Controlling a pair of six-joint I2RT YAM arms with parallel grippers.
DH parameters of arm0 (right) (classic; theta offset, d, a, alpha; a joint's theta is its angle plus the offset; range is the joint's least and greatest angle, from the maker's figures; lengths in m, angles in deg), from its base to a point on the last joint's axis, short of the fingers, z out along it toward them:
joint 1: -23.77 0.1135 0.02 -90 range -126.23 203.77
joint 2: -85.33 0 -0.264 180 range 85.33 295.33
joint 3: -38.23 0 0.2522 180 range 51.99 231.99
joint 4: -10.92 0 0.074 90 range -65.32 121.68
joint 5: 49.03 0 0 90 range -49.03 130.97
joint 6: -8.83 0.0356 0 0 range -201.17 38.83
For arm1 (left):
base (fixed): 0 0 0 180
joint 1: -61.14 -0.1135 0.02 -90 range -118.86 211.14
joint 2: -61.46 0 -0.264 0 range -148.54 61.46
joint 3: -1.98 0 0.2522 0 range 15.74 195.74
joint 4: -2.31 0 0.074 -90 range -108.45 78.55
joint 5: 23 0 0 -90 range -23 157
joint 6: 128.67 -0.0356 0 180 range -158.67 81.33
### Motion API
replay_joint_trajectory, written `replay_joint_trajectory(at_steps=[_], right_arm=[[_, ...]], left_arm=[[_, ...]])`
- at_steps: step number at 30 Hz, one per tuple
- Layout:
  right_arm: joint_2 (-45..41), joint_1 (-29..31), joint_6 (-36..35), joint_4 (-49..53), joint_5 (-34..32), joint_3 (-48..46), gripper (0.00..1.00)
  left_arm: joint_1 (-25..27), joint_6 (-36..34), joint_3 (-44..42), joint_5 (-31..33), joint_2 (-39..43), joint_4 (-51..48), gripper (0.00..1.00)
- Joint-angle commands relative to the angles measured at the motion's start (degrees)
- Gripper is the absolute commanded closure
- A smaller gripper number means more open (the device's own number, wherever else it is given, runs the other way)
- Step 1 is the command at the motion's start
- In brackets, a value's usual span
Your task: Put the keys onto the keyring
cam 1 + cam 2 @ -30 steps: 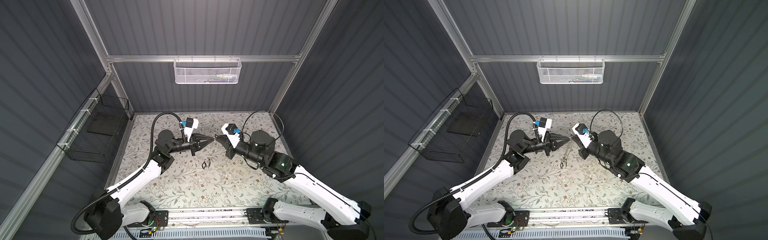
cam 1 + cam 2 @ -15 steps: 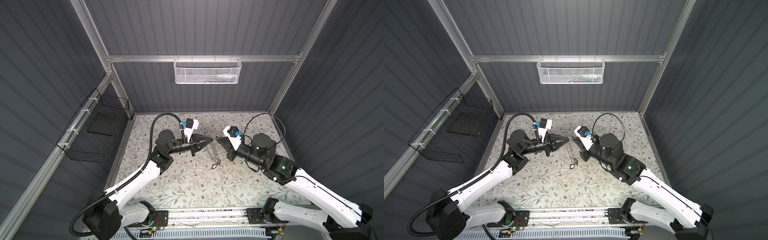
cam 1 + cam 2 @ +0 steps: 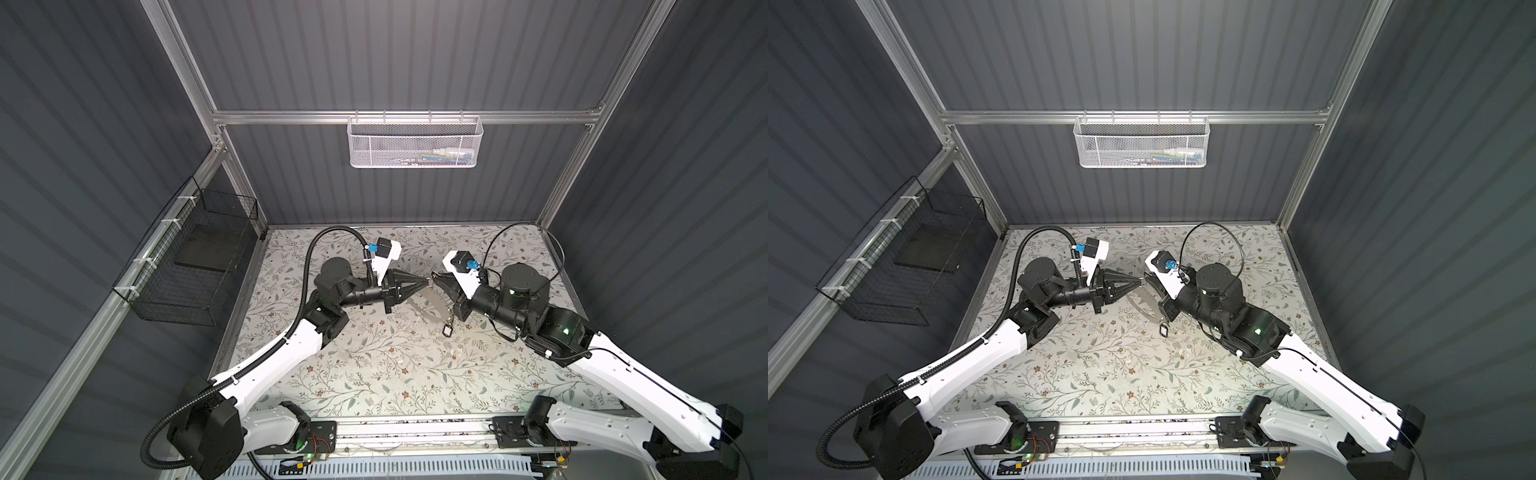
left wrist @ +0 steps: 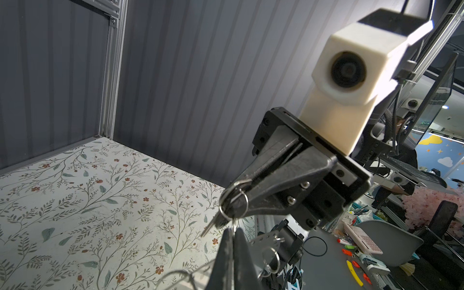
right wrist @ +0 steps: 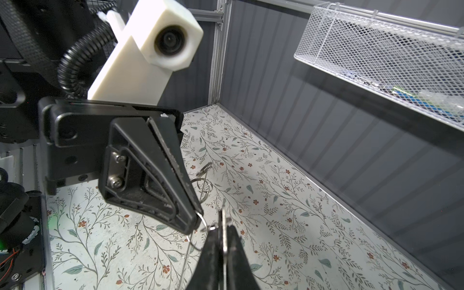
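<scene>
Above the floral mat, my left gripper [image 3: 427, 283] and right gripper [image 3: 436, 282] meet tip to tip in both top views. The grey keyring [image 3: 432, 305] hangs tilted just below them. One black key [image 3: 448, 330] dangles from its lower rim. In the left wrist view my left gripper [image 4: 232, 229] is shut on a thin wire loop, right under the right gripper's fingertips [image 4: 241, 187] and a silver split ring [image 4: 234, 206]. In the right wrist view my right gripper [image 5: 223, 227] is shut on a thin metal edge of the keyring.
A white mesh basket [image 3: 415, 143] hangs on the back wall. A black wire basket [image 3: 195, 257] hangs on the left wall. The floral mat [image 3: 374, 365] runs out to the grey walls, and the arm bases stand on a rail along the front.
The dangling key and the keyring have swung to the right, under the right gripper. The right arm has barely moved. The fingertips stay together.
</scene>
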Motion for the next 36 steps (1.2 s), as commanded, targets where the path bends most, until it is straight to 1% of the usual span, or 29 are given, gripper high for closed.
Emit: replay_joint_trajectory(at_steps=[1, 2, 3, 4, 6, 7, 8, 9, 11, 12, 14, 17, 21, 24, 26, 33, 35, 36], right_arm=[[0.0, -0.3, -0.4, -1.0, 0.0, 2.4, 0.92], [-0.1, -0.3, -0.3, -1.1, 0.0, 2.3, 0.92], [0.0, -0.3, -0.4, -1.0, 0.0, 2.3, 0.92], [0.0, -0.3, -0.3, -1.0, 0.1, 2.3, 0.92], [0.0, -0.3, -0.2, -0.9, 0.1, 2.3, 0.92], [0.1, -0.3, -0.1, -1.0, 0.3, 2.2, 0.92], [0.1, -0.3, -0.1, -1.0, 0.3, 2.2, 0.92], [0.1, -0.3, -0.1, -1.0, 0.4, 2.3, 0.92], [0.1, -0.3, -0.1, -0.8, 0.3, 2.4, 0.92], [0.2, -0.3, -0.1, -0.7, 0.2, 2.4, 0.92], [0.3, -0.3, -0.1, -0.3, -0.3, 2.7, 0.92], [0.8, -0.3, 0.0, 0.8, -1.4, 3.3, 0.92], [1.7, -0.3, 0.1, 1.8, -3.7, 3.7, 0.92], [2.8, -0.3, 0.5, 3.2, -6.4, 4.8, 0.92], [3.6, -0.3, 0.9, 3.7, -8.3, 5.4, 0.9], [6.3, -0.3, 2.2, 7.3, -14.7, 8.7, 0.92], [8.5, -0.3, 2.2, 7.4, -15.8, 9.3, 0.92], [9.2, -0.3, 2.4, 9.2, -16.5, 9.9, 0.92]], left_arm=[[0.2, -1.3, 1.3, -0.4, 1.4, -0.9, 1.0], [0.2, -1.4, 1.4, -0.3, 1.5, -1.0, 0.97], [0.2, -1.4, 1.4, -0.1, 1.6, -1.3, 0.84], [0.2, -1.4, 1.5, 0.1, 1.7, -1.6, 0.8], [0.2, -1.6, 1.7, 0.4, 2.0, -2.0, 0.77], [0.1, -1.7, 1.5, 0.7, 2.1, -2.2, 0.71], [0.2, -1.7, 1.5, 1.2, 2.2, -2.3, 0.61], [0.1, -1.8, 1.4, 1.8, 2.4, -2.5, 0.58], [0.1, -2.1, 1.2, 2.3, 2.8, -2.6, 0.57], [0.1, -2.3, 1.1, 2.8, 3.0, -2.9, 0.52], [0.1, -2.9, 1.1, 4.4, 3.5, -3.9, 0.37], [0.1, -4.4, 1.1, 8.5, 4.9, -6.3, 0.25], [0.1, -5.4, 0.4, 11.6, 6.4, -7.2, 0.1], [0.1, -5.9, 0.6, 14.2, 7.2, -8.8, 0.04], [0.1, -6.0, 0.4, 15.4, 7.7, -9.1, 0.01], [0.1, -6.6, 0.2, 16.8, 8.4, -9.9, 0.0], [0.0, -6.9, 0.2, 17.1, 8.7, -10.3, 0.0], [0.0, -7.0, 0.0, 17.5, 8.9, -10.3, 0.0]])
